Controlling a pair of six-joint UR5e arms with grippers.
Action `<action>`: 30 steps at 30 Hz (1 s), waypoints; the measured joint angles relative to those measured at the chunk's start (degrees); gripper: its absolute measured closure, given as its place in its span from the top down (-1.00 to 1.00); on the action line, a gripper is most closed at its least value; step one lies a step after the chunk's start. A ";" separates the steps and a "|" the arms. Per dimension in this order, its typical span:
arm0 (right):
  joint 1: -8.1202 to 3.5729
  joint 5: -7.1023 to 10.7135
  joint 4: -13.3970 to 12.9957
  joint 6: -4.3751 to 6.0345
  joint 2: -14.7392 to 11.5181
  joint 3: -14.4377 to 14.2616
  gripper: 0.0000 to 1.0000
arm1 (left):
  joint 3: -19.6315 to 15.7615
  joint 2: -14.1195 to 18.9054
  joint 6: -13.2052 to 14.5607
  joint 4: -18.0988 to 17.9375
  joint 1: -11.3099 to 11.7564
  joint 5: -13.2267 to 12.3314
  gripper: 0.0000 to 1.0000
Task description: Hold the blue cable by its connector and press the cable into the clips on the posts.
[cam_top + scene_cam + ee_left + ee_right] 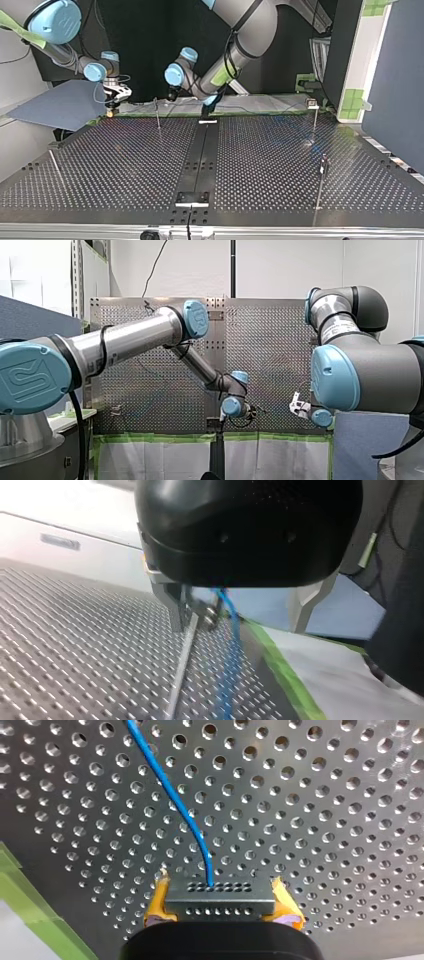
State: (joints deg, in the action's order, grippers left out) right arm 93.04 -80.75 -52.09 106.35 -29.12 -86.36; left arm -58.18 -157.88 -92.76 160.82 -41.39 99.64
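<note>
Our R gripper (220, 892) clamped on connector (220, 904); L gripper (240, 612) spread wide.
We see blue cable (170, 795) run from connector over bare perforated table (325, 820); green tape edge (35, 920) close beside R gripper; post (182, 665) & cable between L fingers (172, 607).

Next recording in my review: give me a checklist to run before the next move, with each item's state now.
1. My right gripper shut on the connector, between its yellow pads: ok.
2. The blue cable joined to the connector, running over the perforated table: ok.
3. My left gripper free, jaws open with a post between them, gripping nothing: ok.
4. Cable seated in that post's clip: cannot tell; it passes right beside the clip, blurred.
5. The far post at the top view's right clipped: not ok; no cable shows on it.
</note>
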 joint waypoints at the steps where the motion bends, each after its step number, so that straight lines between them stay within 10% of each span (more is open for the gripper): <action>1: 0.07 -0.04 0.25 0.01 0.00 0.00 -1.00 | -0.39 0.41 -0.02 -0.39 -0.17 -0.01 1.00; 16: 0.75 -0.23 1.59 0.05 0.06 0.00 -1.00 | -7.41 6.91 -0.57 -1.88 -2.95 0.48 1.00; 30: 1.01 -0.22 1.39 0.31 0.14 0.01 -1.00 | -11.97 5.71 -6.04 -7.23 -4.39 4.32 1.00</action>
State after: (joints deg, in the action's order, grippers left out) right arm 94.05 -80.96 -50.70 106.66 -28.98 -86.36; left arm -70.16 -152.17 -98.81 153.59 -45.79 103.96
